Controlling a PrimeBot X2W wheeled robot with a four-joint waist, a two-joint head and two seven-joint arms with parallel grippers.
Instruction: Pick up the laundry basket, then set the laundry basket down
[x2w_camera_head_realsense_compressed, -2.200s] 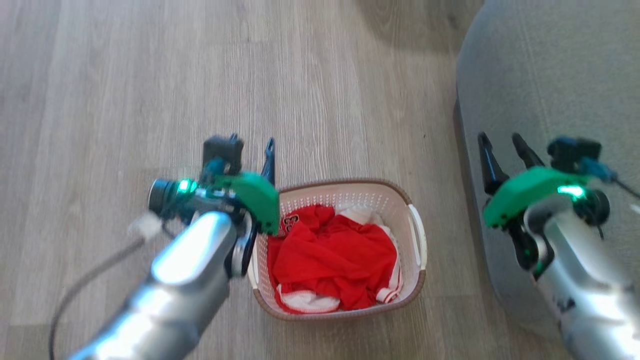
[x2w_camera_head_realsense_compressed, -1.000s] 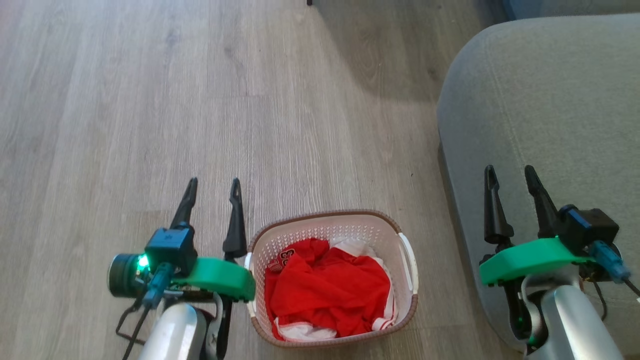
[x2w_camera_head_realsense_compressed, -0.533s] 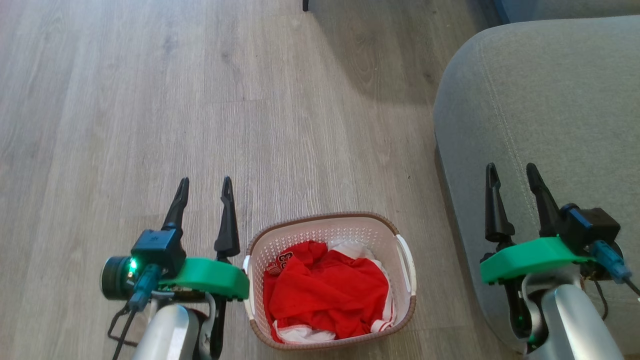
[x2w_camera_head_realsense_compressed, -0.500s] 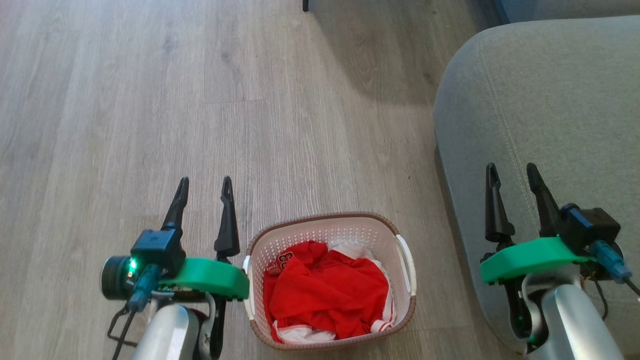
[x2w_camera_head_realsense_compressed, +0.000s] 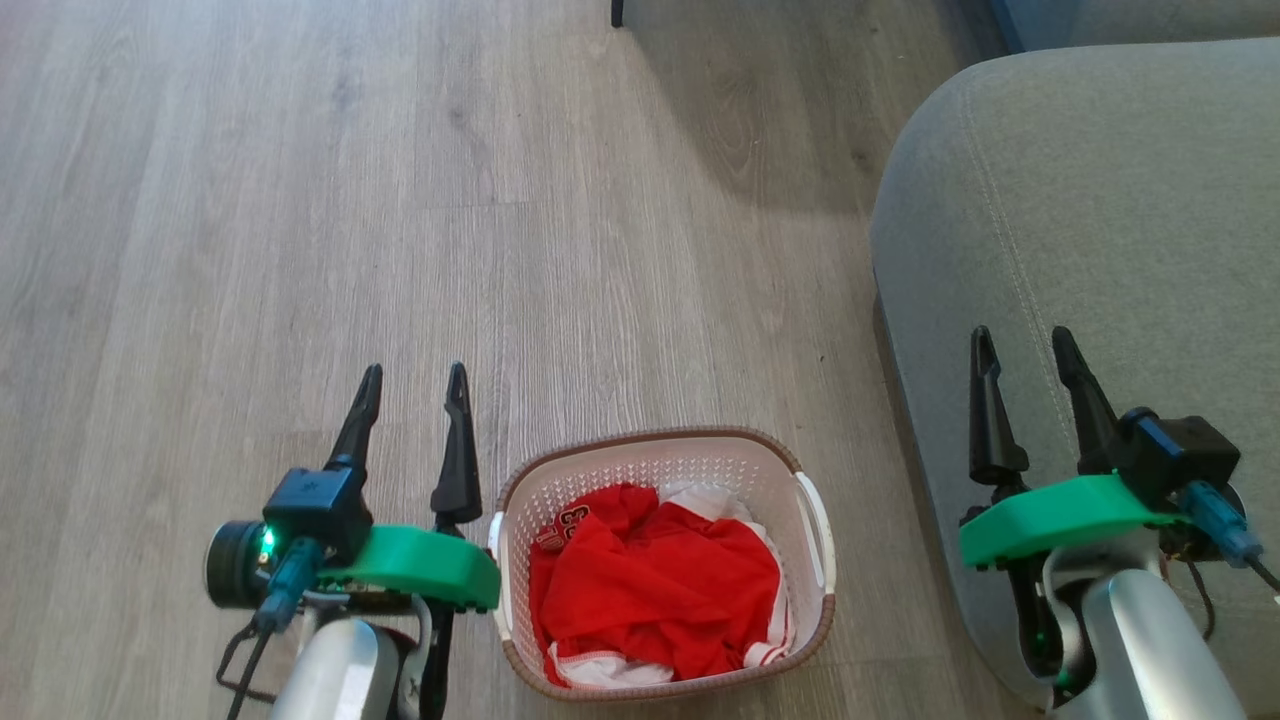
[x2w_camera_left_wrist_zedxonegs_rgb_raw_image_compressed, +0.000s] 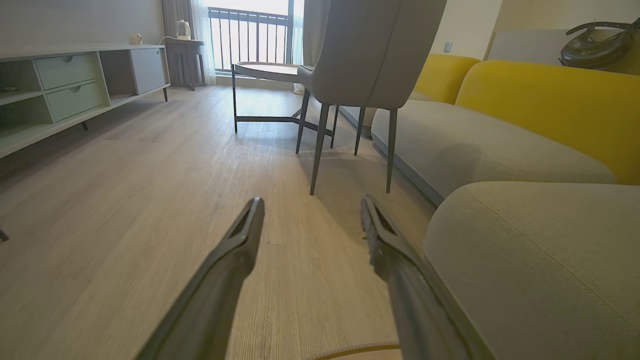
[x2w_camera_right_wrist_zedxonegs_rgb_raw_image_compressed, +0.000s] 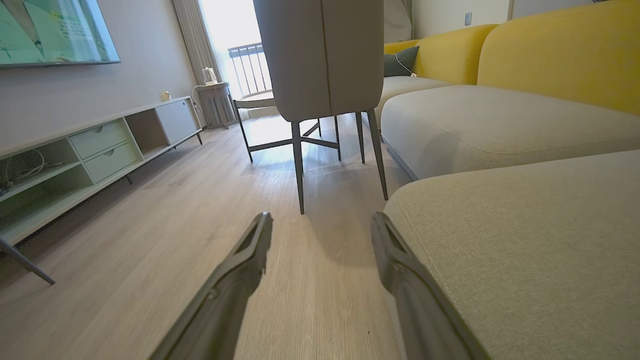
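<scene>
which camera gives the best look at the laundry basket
The head view: it looks down into the laundry basket, brown rim, white handles and red clothes inside. The left wrist view catches a thin strip, likely its rim, at the bottom edge. The right wrist view looks over the floor toward a chair.

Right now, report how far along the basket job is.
Done, seemingly: the laundry basket rests on the floor, clothes inside. In hand: nothing; left gripper and right gripper flank it, jaws open, empty. Left: possibly nothing, though whether it was lifted cannot be told.
</scene>
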